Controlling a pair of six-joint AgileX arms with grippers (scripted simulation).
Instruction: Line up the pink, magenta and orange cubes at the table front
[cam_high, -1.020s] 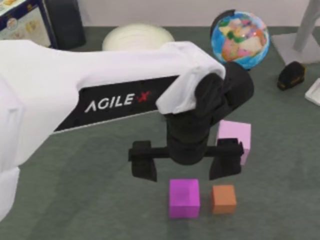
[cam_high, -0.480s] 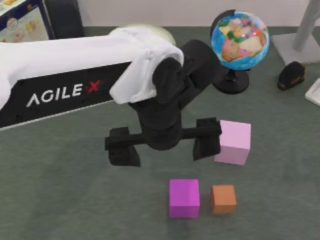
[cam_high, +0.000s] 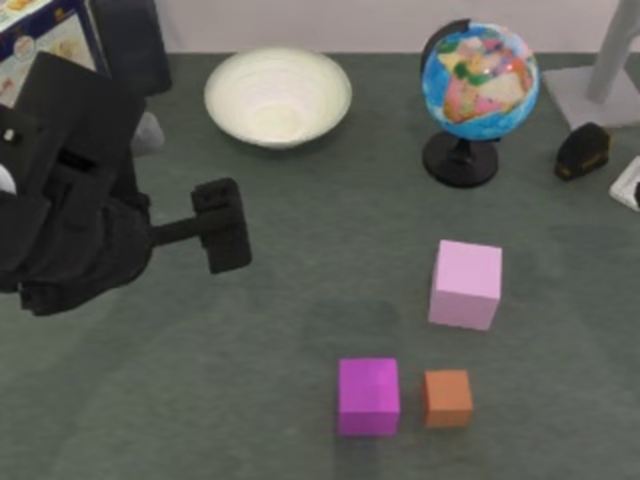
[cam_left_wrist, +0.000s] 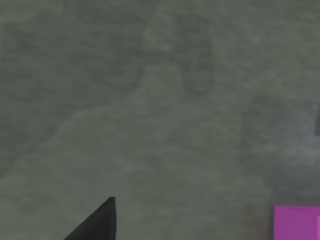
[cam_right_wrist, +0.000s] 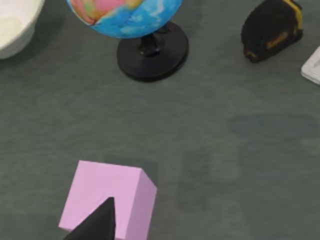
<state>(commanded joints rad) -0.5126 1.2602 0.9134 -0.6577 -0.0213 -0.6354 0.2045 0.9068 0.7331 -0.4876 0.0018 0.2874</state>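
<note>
Top view: magenta cube (cam_high: 368, 396) and orange cube (cam_high: 447, 398) side by side at the counter (cam_high: 250, 400) front; pink cube (cam_high: 466, 284) behind them, apart. Left tool (cam_high: 150, 235) off at left, carrying nothing, spread cannot be told.

Left wrist view: bare felt, magenta corner.

Right wrist view: right tool's (cam_right_wrist: 97, 225) finger over the pink cube, grip unclear. Advice: descend centred, square to faces, place in line.

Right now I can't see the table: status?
Left claw far left, empty. Magenta cube beside orange cube at front; pink cube behind. Nothing blocking.
</note>
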